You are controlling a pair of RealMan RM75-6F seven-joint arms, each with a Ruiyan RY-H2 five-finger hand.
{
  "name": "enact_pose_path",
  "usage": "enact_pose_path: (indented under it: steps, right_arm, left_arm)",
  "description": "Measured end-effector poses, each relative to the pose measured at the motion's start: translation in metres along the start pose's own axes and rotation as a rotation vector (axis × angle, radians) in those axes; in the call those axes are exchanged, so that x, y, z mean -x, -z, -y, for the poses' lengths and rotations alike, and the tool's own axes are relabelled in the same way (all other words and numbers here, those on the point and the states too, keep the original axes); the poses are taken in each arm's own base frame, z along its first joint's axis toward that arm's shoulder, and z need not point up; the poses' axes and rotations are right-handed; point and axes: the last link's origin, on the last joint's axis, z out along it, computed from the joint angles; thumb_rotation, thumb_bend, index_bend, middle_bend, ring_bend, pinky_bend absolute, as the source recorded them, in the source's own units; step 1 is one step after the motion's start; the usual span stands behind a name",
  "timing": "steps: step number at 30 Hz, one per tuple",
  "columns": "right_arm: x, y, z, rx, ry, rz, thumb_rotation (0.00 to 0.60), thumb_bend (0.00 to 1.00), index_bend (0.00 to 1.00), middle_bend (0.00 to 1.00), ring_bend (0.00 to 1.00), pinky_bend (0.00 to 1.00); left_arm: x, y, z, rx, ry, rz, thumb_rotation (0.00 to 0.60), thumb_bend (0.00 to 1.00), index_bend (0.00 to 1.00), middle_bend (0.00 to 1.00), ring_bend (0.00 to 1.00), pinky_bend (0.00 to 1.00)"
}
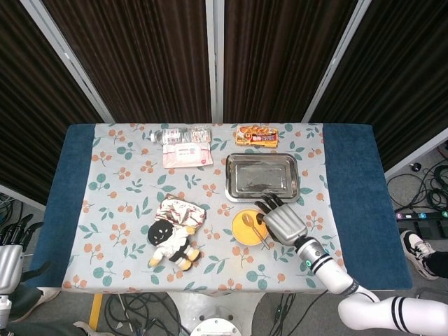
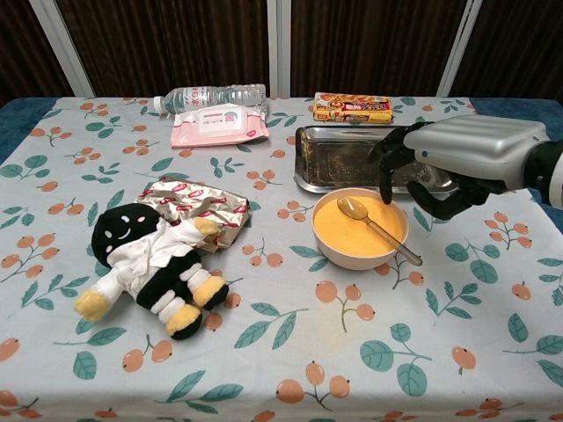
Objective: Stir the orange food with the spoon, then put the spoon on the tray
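While the spoon [image 2: 378, 230] lies in the bowl [image 2: 339, 251] of orange food [image 2: 352, 233], handle over the near-right rim, the right hand [image 2: 449, 158] hovers empty, fingers spread and curled down. Light, stiff, probably slick: pinch the handle end.

Looks like a lab or test room: dark curtains [image 1: 140, 56] across the top, loose cables [image 1: 420, 189] at right, a floral-cloth table [image 1: 126, 182] in the middle.
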Motion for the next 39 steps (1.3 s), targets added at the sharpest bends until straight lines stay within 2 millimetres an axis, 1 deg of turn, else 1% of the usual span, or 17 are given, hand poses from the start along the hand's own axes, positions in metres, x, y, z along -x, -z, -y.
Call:
enact_pose_path:
  steps: [4, 7, 16, 22, 27, 29, 30, 32, 34, 36, 37, 39]
  right_arm:
    - [0.0, -0.006, 0.005, 0.006, 0.016, 0.018, 0.6, 0.88, 0.38, 0.08, 0.0, 0.0]
    - [0.001, -0.011, 0.007, 0.02, 0.027, 0.028, 0.6, 0.9, 0.38, 0.08, 0.0, 0.0]
    - [0.009, -0.029, 0.006, 0.052, 0.04, 0.04, 0.6, 0.9, 0.37, 0.08, 0.0, 0.0]
    - [0.012, -0.035, 0.017, 0.017, 0.029, 0.038, 0.6, 0.88, 0.37, 0.08, 0.0, 0.0]
    - [0.012, -0.034, 0.026, -0.022, 0.031, 0.032, 0.6, 0.88, 0.37, 0.08, 0.0, 0.0]
    - [0.012, -0.032, 0.029, -0.039, 0.027, 0.028, 0.6, 0.84, 0.37, 0.08, 0.0, 0.0]
    - [0.012, -0.031, 0.031, -0.047, 0.024, 0.027, 0.6, 0.8, 0.37, 0.08, 0.0, 0.0]
    - [0.01, -0.028, 0.032, -0.056, 0.024, 0.016, 0.6, 0.69, 0.37, 0.09, 0.0, 0.0]
    - [0.008, -0.026, 0.031, -0.055, 0.031, -0.01, 0.6, 0.48, 0.36, 0.09, 0.0, 0.0]
    - [0.006, -0.024, 0.029, -0.048, 0.04, -0.041, 0.6, 0.34, 0.32, 0.08, 0.0, 0.0]
    - [0.005, -0.023, 0.028, -0.041, 0.047, -0.061, 0.6, 0.28, 0.29, 0.07, 0.0, 0.0]
    - [0.006, -0.021, 0.026, -0.024, 0.059, -0.091, 0.6, 0.24, 0.25, 0.07, 0.0, 0.0]
  left_arm:
    - [0.001, -0.001, 0.0, 0.003, 0.001, 0.004, 0.6, 0.0, 0.25, 0.17, 0.15, 0.14]
    - [0.002, -0.002, 0.0, 0.005, 0.001, 0.008, 0.6, 0.0, 0.25, 0.17, 0.15, 0.14]
    - [0.004, -0.003, 0.001, 0.003, 0.002, 0.013, 0.6, 0.0, 0.25, 0.17, 0.15, 0.14]
    - [0.004, -0.002, 0.003, -0.007, 0.002, 0.015, 0.6, 0.0, 0.25, 0.17, 0.15, 0.14]
    - [0.005, -0.001, 0.003, -0.009, 0.003, 0.018, 0.6, 0.0, 0.25, 0.17, 0.15, 0.14]
    - [0.005, -0.001, 0.003, -0.01, 0.003, 0.019, 0.6, 0.0, 0.25, 0.17, 0.15, 0.14]
    - [0.005, -0.001, 0.003, -0.01, 0.003, 0.02, 0.6, 0.0, 0.25, 0.17, 0.15, 0.14]
    - [0.005, -0.002, 0.003, -0.007, 0.002, 0.021, 0.6, 0.0, 0.25, 0.17, 0.15, 0.14]
    - [0.005, -0.002, 0.003, -0.006, 0.002, 0.021, 0.6, 0.0, 0.25, 0.17, 0.15, 0.14]
    - [0.005, -0.002, 0.002, -0.004, 0.0, 0.02, 0.6, 0.0, 0.25, 0.17, 0.15, 0.14]
    - [0.005, -0.002, 0.002, -0.003, 0.0, 0.02, 0.6, 0.0, 0.25, 0.17, 0.15, 0.14]
    - [0.004, -0.002, 0.001, 0.001, 0.0, 0.017, 0.6, 0.0, 0.25, 0.17, 0.15, 0.14]
